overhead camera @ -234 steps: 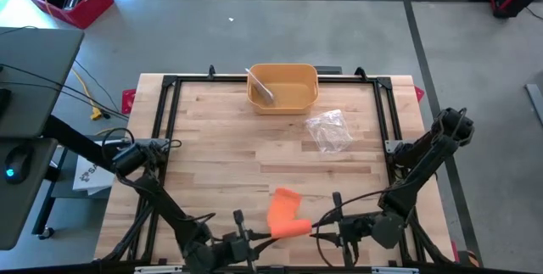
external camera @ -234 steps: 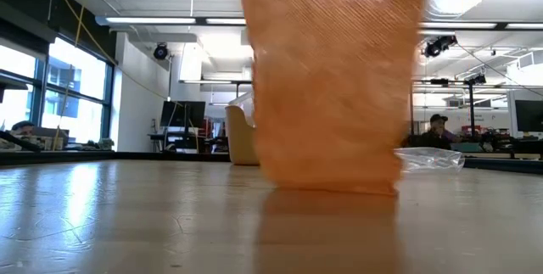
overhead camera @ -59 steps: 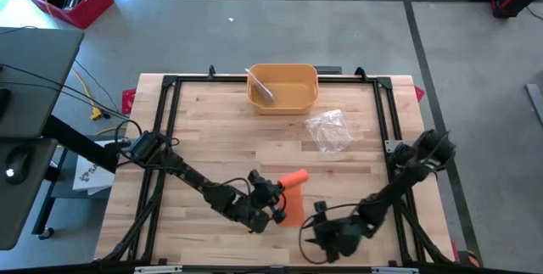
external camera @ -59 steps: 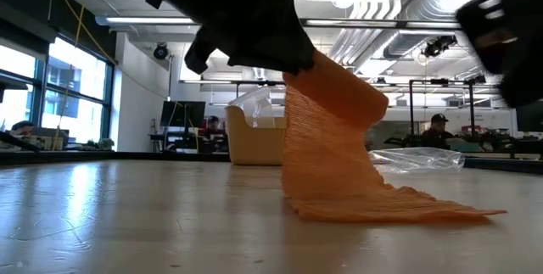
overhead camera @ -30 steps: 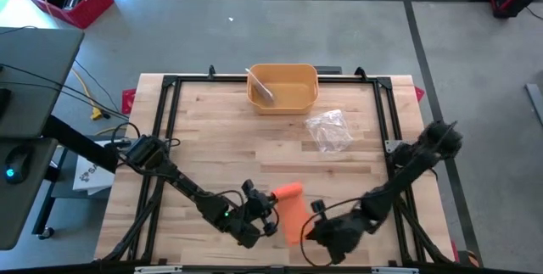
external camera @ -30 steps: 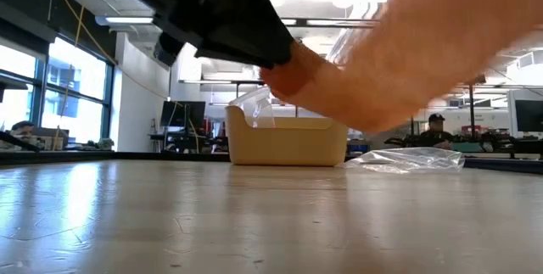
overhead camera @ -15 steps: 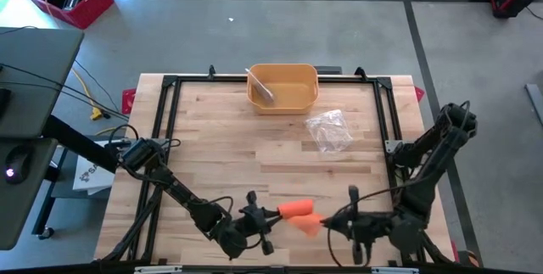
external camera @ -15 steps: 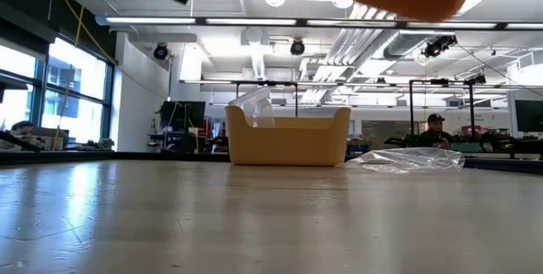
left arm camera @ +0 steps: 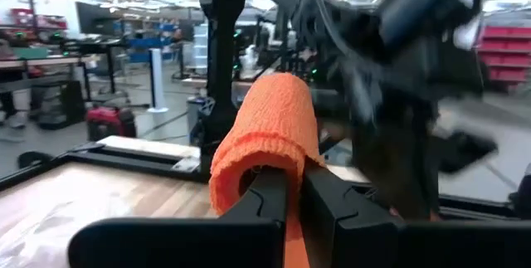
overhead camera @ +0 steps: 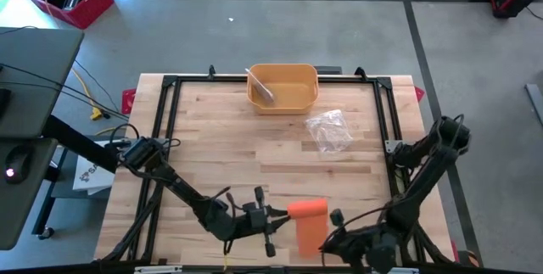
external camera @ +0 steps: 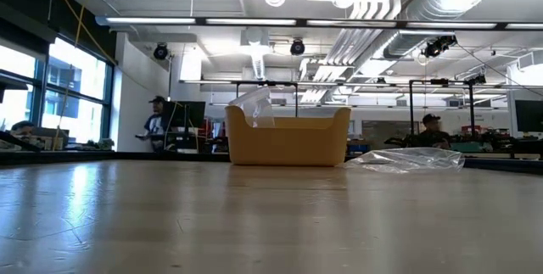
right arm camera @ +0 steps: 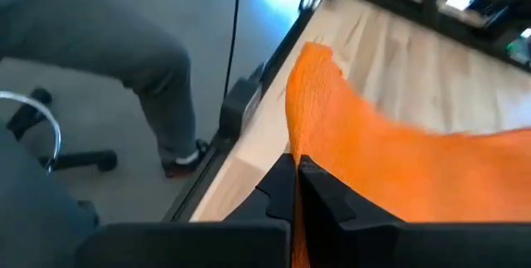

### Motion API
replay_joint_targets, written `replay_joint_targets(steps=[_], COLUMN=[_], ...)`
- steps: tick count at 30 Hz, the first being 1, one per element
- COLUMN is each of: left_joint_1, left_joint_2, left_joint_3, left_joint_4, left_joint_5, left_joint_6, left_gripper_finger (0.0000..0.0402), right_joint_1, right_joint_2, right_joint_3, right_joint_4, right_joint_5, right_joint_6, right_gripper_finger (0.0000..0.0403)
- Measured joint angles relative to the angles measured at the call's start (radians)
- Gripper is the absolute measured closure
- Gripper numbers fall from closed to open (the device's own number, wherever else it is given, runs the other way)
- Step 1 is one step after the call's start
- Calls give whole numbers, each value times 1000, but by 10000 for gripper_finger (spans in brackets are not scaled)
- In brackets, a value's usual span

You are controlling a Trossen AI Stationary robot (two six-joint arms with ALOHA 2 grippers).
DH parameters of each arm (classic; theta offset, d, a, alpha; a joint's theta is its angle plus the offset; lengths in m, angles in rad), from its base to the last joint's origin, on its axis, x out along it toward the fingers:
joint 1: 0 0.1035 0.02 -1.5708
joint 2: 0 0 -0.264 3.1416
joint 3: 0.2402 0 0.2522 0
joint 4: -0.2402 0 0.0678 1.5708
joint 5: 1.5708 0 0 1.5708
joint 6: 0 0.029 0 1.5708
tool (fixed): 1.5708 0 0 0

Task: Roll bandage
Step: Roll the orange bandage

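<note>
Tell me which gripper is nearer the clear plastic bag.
Left, by a small margin. The right gripper sits almost straight toward the table's near edge from the clear plastic bag; the left gripper is farther to the left but not as near that edge. Both grip the orange bandage.

We see our left gripper [left arm camera: 292, 197] fingers [left arm camera: 265, 193] pinched on the orange bandage [left arm camera: 270, 127] roll, above the tabletop [left arm camera: 99, 197].

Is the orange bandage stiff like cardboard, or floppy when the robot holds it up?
Probably floppy: the orange bandage droops in a loose strip between the left gripper and the right gripper. It looks light, held by thin pinches. The rolled end seems soft and might unroll if let go.
</note>
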Motion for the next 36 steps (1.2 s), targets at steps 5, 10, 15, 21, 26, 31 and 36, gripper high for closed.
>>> replay_joint_targets(steps=[5,10,15,21,26,31,36], left_joint_1=[34,62,70,58,45,8,-42], left_joint_2=[0,0,3,53,117,120,118], left_joint_3=[0,0,0,0,0,0,50], left_joint_4=[-14,-68,-155,-222,-204,-145,-135], left_joint_5=[21,-2,-1,9,71,161,259], left_joint_6=[-20,-52,-110,-208,-263,-246,-201], left_gripper_finger=[394,394,394,394,394,394,394], right_joint_1=[-14,0,36,93,119,101,0], right_joint_2=[63,56,37,31,30,28,-12], right_joint_3=[0,9,89,231,376,492,517], right_joint_4=[71,241,250,181,51,-236,-587], right_joint_5=[-24,-10,152,442,569,618,535], right_joint_6=[-4,-115,-197,-326,-389,-284,18], right_gripper_finger=[403,403,403,403,403,403,403])
